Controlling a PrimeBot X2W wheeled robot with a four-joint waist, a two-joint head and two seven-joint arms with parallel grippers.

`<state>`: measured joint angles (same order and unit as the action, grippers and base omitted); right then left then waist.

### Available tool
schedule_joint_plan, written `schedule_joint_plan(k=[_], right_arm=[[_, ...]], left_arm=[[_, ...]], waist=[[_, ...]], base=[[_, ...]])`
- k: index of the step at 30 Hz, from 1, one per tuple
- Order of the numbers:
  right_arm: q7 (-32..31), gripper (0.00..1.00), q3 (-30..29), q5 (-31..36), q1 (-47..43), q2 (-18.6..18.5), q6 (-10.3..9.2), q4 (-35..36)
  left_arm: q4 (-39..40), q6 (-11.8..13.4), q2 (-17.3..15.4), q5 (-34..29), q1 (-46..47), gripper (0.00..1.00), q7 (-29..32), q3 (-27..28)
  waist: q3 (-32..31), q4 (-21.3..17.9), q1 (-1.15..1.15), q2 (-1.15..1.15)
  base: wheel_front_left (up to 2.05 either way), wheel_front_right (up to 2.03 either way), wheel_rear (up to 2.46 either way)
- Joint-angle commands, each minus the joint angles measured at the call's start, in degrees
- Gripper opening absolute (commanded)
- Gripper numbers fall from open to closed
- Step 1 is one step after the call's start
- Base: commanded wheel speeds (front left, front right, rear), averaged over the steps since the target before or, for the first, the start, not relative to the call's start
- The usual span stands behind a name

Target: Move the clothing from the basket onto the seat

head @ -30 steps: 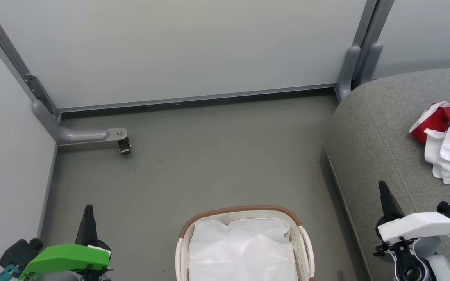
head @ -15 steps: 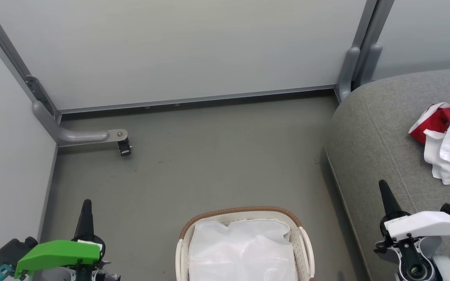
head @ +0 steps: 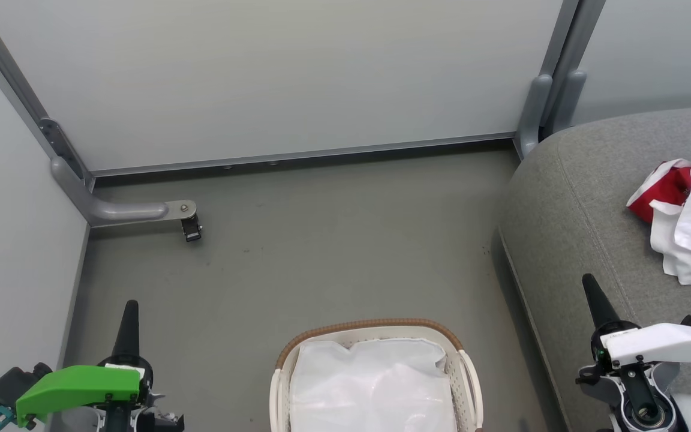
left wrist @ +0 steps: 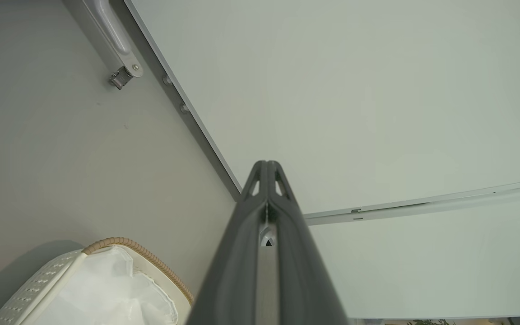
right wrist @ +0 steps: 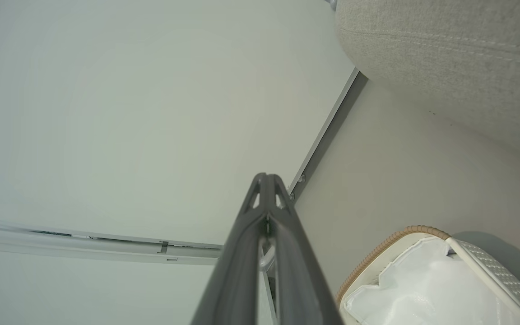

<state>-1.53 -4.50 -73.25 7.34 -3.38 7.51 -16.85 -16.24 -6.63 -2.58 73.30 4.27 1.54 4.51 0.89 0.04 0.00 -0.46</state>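
The clothing (head: 687, 219), red and white garments in a heap, lies on the grey seat (head: 573, 228) at the right edge of the head view. The white basket (head: 468, 378) with a brown woven rim stands on the floor at bottom centre, and only its glossy white liner (head: 375, 387) shows inside. My left gripper (head: 128, 309) is shut and empty at the lower left, well left of the basket (left wrist: 39, 284). My right gripper (head: 590, 285) is shut and empty over the seat's front edge, right of the basket (right wrist: 490, 271). The seat (right wrist: 445, 58) fills the top right of the right wrist view.
Pale partition panels (head: 273, 78) close off the back and left. A grey panel foot with a small black caster (head: 191, 228) juts onto the floor at the left, and another panel foot (head: 534, 111) stands by the seat's corner. Grey floor (head: 333, 240) lies between basket and wall.
Both grippers have shifted slightly in the head view: the left one's tip now sits a little higher, the right one has moved slightly up and right. The clothing and basket lie as before.
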Motion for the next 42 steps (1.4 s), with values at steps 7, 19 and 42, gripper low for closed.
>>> schedule_joint_plan(k=[7, 19, 42], right_arm=[[-1.19, 0.0, -0.65, -4.38, -0.64, -0.09, -0.02, 1.07], [-2.7, 0.0, -1.26, -9.73, -0.75, 0.09, -0.02, 1.68], [-5.17, 0.0, -2.23, -18.71, -1.1, 0.43, -0.02, 2.68]], left_arm=[[0.86, -0.48, -0.39, 4.5, 1.68, 0.0, 1.19, 0.65], [1.27, -0.64, -0.42, 9.73, 2.0, 0.0, 2.59, 1.24], [2.06, -1.01, -0.47, 18.8, 2.66, 0.0, 5.01, 2.19]], waist=[[-0.14, -0.01, 0.0, 0.32], [-0.36, -0.02, 0.0, 0.37], [-0.79, -0.03, 0.0, 0.45]], base=[[0.0, 0.0, 0.0], [0.0, 0.0, 0.0], [0.0, 0.0, 0.0]])
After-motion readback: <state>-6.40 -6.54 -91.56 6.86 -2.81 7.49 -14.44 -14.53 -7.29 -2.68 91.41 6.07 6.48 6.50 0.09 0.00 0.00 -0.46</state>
